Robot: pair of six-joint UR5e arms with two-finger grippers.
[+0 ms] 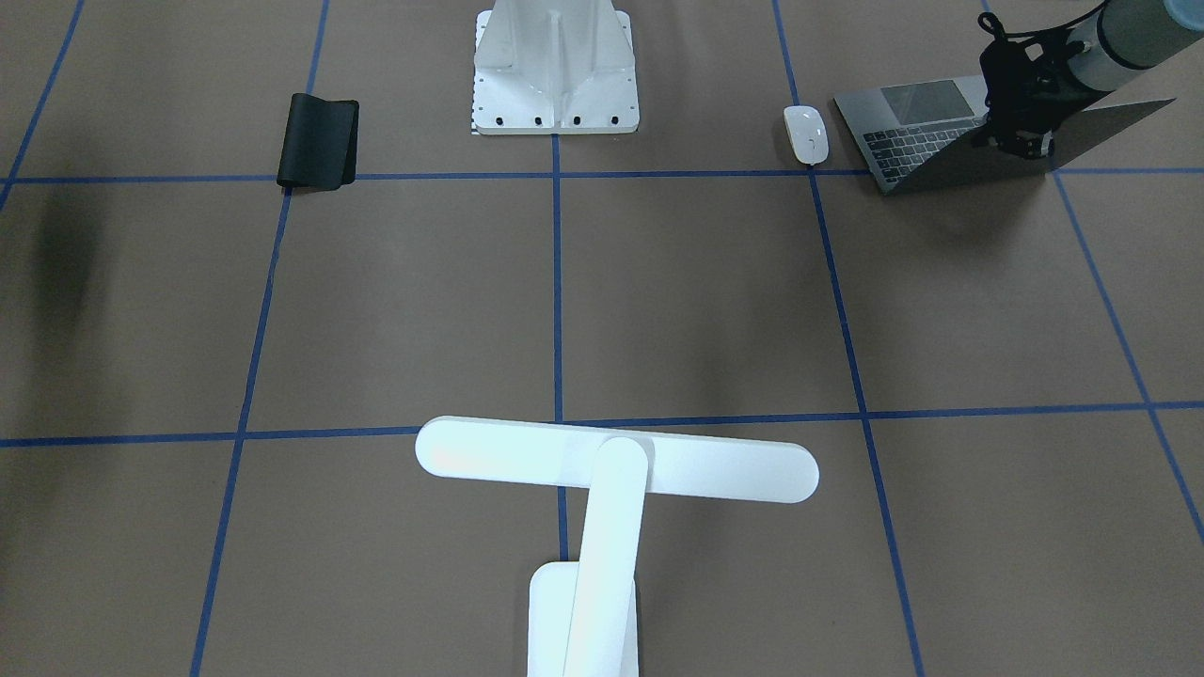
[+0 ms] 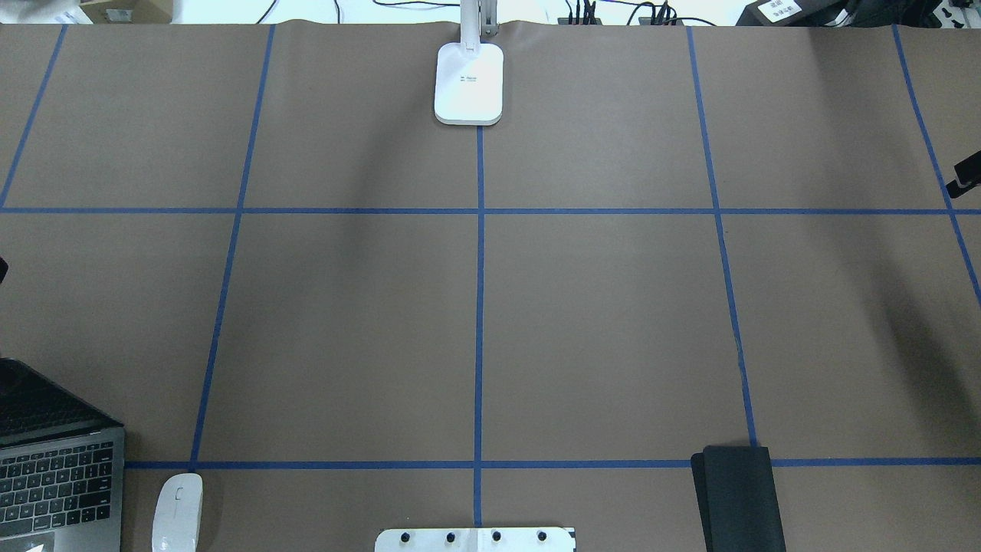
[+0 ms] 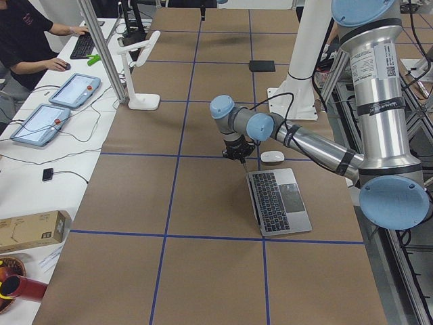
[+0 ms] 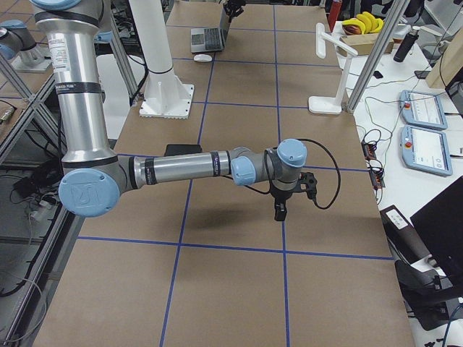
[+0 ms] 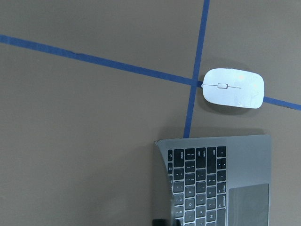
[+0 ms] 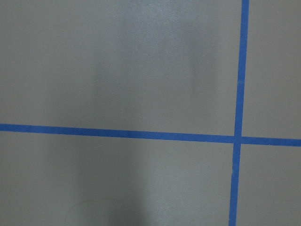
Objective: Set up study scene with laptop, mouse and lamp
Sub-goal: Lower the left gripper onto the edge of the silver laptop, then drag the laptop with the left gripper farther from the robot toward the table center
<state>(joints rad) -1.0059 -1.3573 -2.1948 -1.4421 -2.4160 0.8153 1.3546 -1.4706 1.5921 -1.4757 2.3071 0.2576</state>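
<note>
bright, even light from above. soft, blurred shadows lie across the brown worktop. the white lamp is a plain bright white in the front view. the right wrist view looks soft and grainy.

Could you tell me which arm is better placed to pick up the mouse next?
Left. The left hand is at the lid of the open laptop, with the mouse right beside it. The right hand hangs over bare table, far from both.
</note>
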